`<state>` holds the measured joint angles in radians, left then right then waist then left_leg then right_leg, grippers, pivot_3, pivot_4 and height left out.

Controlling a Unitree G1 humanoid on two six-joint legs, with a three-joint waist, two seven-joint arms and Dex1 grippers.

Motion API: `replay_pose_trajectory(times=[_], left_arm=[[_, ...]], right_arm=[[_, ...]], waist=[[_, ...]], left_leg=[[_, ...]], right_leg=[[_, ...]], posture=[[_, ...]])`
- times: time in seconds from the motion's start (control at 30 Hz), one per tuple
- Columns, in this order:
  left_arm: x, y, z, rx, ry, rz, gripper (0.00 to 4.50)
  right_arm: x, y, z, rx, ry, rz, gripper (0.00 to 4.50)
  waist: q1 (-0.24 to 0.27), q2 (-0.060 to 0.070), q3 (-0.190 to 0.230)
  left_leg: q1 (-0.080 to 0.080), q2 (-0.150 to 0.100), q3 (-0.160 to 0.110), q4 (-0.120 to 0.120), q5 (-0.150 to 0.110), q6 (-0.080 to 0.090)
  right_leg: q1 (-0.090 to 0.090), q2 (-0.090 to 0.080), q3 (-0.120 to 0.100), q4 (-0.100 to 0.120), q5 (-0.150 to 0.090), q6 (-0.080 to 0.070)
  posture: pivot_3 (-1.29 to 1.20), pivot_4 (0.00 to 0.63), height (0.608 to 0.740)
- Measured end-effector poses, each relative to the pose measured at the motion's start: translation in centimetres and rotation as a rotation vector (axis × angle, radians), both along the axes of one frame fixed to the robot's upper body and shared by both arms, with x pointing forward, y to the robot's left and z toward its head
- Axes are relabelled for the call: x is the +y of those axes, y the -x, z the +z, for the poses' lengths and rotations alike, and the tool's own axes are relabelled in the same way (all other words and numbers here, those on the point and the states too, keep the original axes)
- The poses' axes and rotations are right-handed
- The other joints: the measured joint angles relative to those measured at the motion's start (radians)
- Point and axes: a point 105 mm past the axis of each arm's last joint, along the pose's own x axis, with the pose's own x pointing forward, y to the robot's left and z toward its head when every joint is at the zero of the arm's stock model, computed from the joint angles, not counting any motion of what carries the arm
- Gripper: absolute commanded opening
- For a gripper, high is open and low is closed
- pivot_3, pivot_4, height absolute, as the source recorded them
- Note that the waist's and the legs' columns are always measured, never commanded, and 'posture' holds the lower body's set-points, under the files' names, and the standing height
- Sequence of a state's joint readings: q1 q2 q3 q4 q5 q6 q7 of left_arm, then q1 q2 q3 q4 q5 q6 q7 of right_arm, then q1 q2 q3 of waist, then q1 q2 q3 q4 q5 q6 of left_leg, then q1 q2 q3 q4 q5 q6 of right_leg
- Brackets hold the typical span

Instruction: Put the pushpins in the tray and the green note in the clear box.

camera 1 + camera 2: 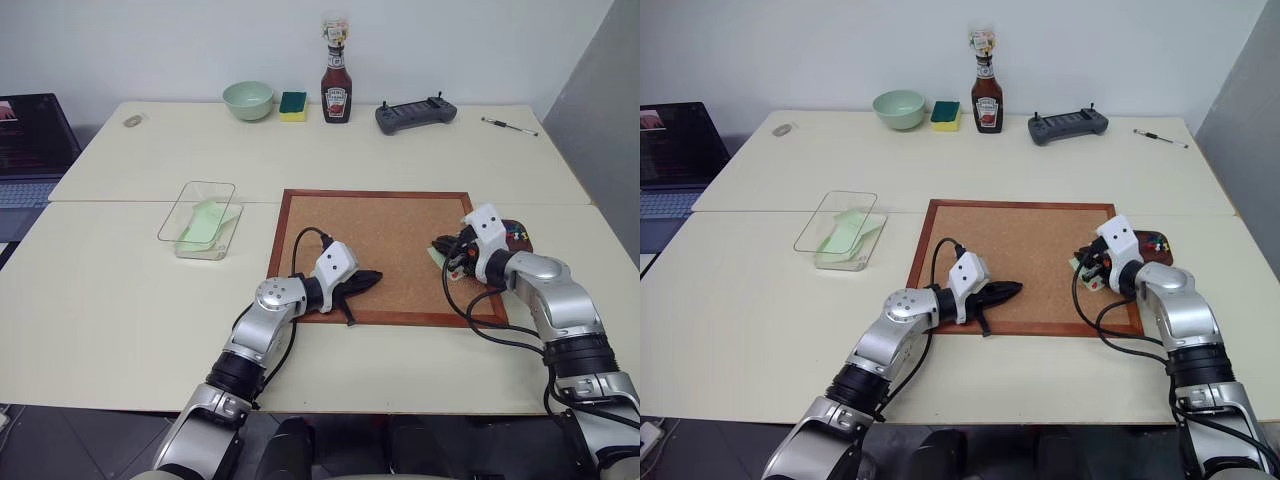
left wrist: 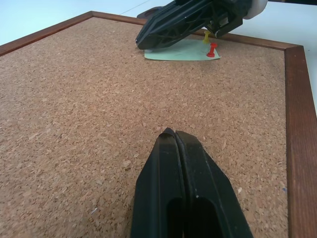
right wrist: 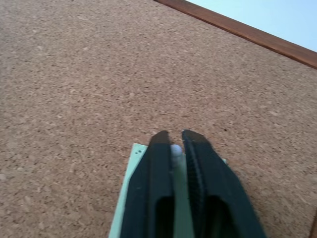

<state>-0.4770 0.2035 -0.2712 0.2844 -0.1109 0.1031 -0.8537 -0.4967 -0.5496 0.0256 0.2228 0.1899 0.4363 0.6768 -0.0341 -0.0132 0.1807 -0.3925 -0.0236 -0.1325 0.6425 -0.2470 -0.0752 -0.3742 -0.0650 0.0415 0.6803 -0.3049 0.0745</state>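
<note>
Right gripper [image 3: 172, 139] fingers clamped on pale pushpin [image 3: 175, 150] over green note [image 3: 130, 171]; left gripper [image 2: 174, 135] fingers together

Rough, matt cork across the corkboard [image 2: 99, 99], smooth reddish wood frame, thin matt paper green note [image 2: 183, 51], glossy red plastic pushpin [image 2: 212, 50]

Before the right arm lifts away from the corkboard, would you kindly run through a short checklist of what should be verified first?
1. Right tool closed on a pin: ok, a pale pin head sits between its tips.
2. Green note free of pins: not ok, a red pushpin and a yellow one stand at its edge.
3. Tray ready beside the corkboard: ok, it already holds pins.
4. Left tool out of the way: ok, shut, resting over the board's near side.
5. Clear box has room: cannot tell, green paper lies inside.
</note>
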Motion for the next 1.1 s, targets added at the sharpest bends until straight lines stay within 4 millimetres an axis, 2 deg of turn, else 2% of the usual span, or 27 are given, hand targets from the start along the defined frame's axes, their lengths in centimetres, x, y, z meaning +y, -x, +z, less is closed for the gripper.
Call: replay_pose_trajectory(times=[0.4, 0.67, 0.93, 1.1], left_arm=[[0.0, 0.1, 0.0, -0.001, -0.002, -0.006, 0.0], [0.0, 0.0, -0.1, -0.003, -0.007, -0.004, 0.0], [0.2, 0.0, -0.1, -0.007, -0.017, -0.002, 0.0], [0.2, 0.0, -0.1, -0.009, -0.02, -0.002, 0.0]], right_arm=[[0.1, 0.3, 0.2, -0.009, -0.003, 0.013, 0.03], [0.3, 0.4, 1.6, -0.053, -0.036, 0.026, 0.03], [0.6, 0.5, 2.0, -0.066, -0.047, 0.034, 0.03], [-0.2, 0.3, 2.8, -0.087, -0.067, -0.002, 0.03]], waist=[[0.0, 0.0, 0.0], [0.0, 0.0, 0.0], [0.0, 0.0, 0.0], [0.001, 0.0, 0.0]], left_leg=[[0.0, 0.0, 0.0, 0.0, 0.0, 0.0], [0.0, 0.0, 0.0, 0.0, 0.0, 0.0], [0.0, 0.0, 0.0, 0.0, 0.0, 0.0], [0.0, 0.0, 0.0, 0.0, 0.0, 0.0]], right_leg=[[0.0, 0.0, 0.0, 0.0, 0.0, 0.0], [0.0, 0.0, 0.0, 0.0, 0.0, 0.0], [0.0, 0.0, 0.0, 0.0, 0.0, 0.0], [0.0, 0.0, 0.0, 0.0, 0.0, 0.0]], posture=[[0.0, 0.15, 0.74], [0.0, 0.15, 0.74], [0.0, 0.15, 0.74], [0.0, 0.15, 0.74]])
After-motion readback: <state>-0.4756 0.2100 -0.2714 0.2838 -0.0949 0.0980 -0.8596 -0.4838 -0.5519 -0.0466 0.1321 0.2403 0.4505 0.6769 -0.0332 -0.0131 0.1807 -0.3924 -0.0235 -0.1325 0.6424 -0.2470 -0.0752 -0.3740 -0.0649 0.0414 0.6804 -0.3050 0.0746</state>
